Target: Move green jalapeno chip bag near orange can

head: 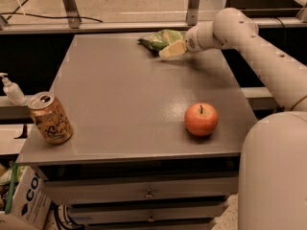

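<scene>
The green jalapeno chip bag [161, 38] lies crumpled at the far edge of the grey table [120, 95], right of centre. My gripper [169, 51] reaches in from the right on the white arm [240, 32], and its pale fingertips sit at the bag's near right edge, just above the tabletop. The orange can [50, 118] stands upright at the table's near left corner, far from the bag.
A red-orange apple [201, 120] sits near the table's front right. A soap dispenser bottle [12, 90] stands on a ledge left of the table. A cardboard box [24, 200] is on the floor at lower left. Drawers run below the tabletop.
</scene>
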